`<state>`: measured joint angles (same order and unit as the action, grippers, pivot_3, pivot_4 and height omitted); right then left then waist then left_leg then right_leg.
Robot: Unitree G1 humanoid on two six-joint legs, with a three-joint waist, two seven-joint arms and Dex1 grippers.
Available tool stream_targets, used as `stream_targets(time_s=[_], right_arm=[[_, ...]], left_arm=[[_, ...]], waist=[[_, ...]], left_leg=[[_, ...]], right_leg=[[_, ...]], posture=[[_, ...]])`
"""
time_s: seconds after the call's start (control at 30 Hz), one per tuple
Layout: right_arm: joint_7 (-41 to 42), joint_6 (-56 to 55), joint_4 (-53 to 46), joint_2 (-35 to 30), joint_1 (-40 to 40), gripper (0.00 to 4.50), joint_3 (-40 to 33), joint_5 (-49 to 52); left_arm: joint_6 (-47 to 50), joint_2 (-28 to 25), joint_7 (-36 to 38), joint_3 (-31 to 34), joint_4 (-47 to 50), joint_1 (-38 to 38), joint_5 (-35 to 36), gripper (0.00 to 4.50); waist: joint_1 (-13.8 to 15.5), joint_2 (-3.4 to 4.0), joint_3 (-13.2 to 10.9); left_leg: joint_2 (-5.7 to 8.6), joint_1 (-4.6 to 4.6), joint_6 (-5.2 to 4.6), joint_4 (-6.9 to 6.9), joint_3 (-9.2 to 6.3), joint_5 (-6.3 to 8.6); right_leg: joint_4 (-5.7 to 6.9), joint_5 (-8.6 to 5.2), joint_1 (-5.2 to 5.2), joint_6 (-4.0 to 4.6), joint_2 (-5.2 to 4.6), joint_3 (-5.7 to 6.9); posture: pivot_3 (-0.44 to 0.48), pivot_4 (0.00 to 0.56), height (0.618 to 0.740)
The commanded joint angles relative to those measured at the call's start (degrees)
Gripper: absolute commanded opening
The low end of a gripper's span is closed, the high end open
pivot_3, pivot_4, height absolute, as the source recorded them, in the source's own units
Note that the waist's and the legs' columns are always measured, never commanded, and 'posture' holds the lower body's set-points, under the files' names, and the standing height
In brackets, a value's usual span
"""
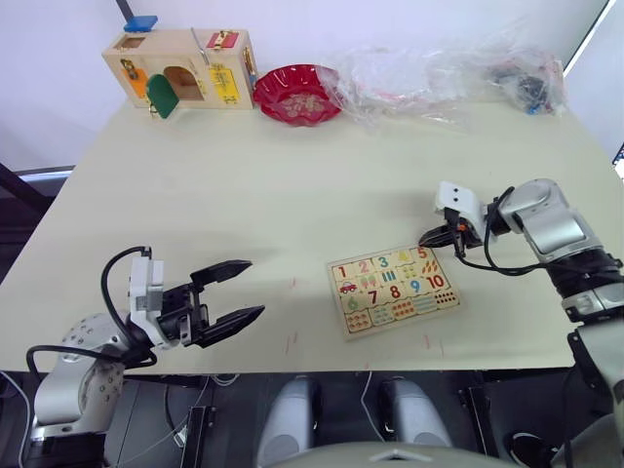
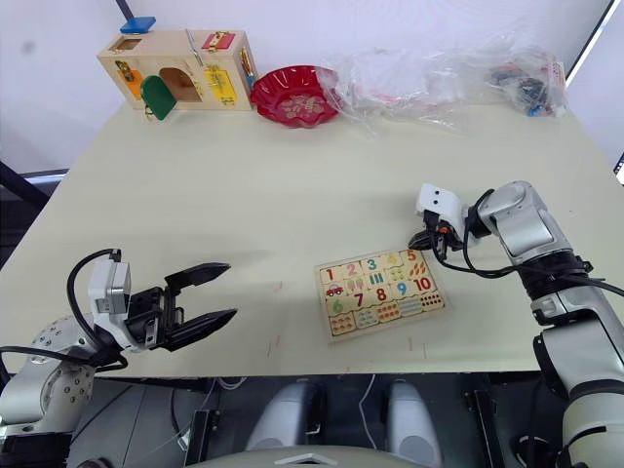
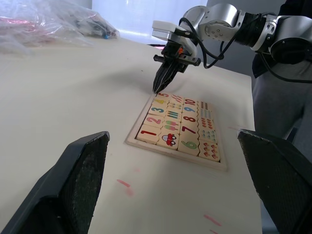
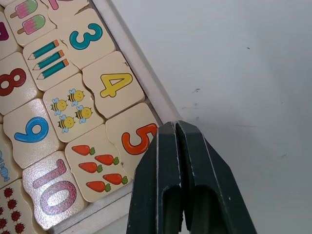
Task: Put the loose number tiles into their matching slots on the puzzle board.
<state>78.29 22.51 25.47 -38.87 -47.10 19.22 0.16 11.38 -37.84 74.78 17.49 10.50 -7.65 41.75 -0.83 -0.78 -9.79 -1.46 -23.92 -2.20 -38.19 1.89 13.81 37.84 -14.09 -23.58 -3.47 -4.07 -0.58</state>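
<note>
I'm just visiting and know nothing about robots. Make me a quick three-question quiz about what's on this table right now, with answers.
1. True or false: the left gripper is open, with nothing between its fingers.
2. Which numbered tile on the puzzle board is the right gripper pointing at: A) 1, B) 3, C) 5?
3. What colour is the bowl at the far edge of the table, beside the wooden latch box?

Key:
1. True.
2. C: the shut fingertips sit at the 5 tile, at the board's corner.
3. Red.
</note>
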Motion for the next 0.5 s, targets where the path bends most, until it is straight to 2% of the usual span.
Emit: stream_targets(time_s=[0.03, 0.13, 0.23, 0.4, 0.5], right_arm=[[-1.0, -0.8, -2.5, -1.0, 0.2, 0.05, -2.9, 1.1], [-2.9, -1.1, -5.4, -1.6, 1.5, 0.05, -6.7, 3.5], [-4.7, 0.3, -14.0, -1.1, 8.0, 0.05, -17.1, 12.9], [-8.4, 7.6, -27.1, -2.5, 19.5, 0.05, -28.5, 23.0], [-14.2, 10.1, -35.1, -1.4, 29.3, 0.97, -36.7, 27.4]], left_arm=[[-0.6, -0.2, 0.1, 0.6, 1.1, -0.2, 0.2, 4.50], [-0.4, 0.0, -0.2, 0.5, 1.4, -0.5, 0.2, 4.50], [0.0, 0.2, -0.9, 0.1, 1.5, -0.5, 0.2, 4.50], [0.2, 0.5, -1.7, -0.5, 0.9, -0.4, -0.3, 4.50], [0.0, 0.2, -2.8, -0.7, -0.6, -0.1, -2.2, 4.50]], waist=[[0.0, 0.00, 0.0], [0.0, 0.00, 0.0], [0.3, -0.02, 0.0], [0.5, -0.02, 0.0], [0.5, -0.02, 0.0]], left_leg=[[0.00, 0.00, 0.00, 0.00, 0.00, 0.00], [0.00, 0.00, 0.00, 0.00, 0.00, 0.00], [-0.01, -0.03, 0.00, 0.00, -0.04, 0.00], [-0.01, -0.02, 0.00, 0.00, -0.08, 0.00], [-0.02, 0.02, 0.00, 0.00, -0.07, 0.00]], right_leg=[[0.00, 0.00, 0.00, 0.00, 0.00, 0.00], [0.00, 0.00, 0.00, 0.00, 0.00, 0.00], [-0.02, 0.00, 0.01, 0.00, 0.00, 0.02], [-0.04, 0.00, 0.08, -0.01, -0.01, 0.03], [-0.03, 0.00, 0.10, 0.00, -0.01, 0.02]], posture=[[0.000, 0.150, 0.740], [0.000, 0.150, 0.740], [0.000, 0.150, 0.740], [0.000, 0.150, 0.740], [0.000, 0.150, 0.740]])
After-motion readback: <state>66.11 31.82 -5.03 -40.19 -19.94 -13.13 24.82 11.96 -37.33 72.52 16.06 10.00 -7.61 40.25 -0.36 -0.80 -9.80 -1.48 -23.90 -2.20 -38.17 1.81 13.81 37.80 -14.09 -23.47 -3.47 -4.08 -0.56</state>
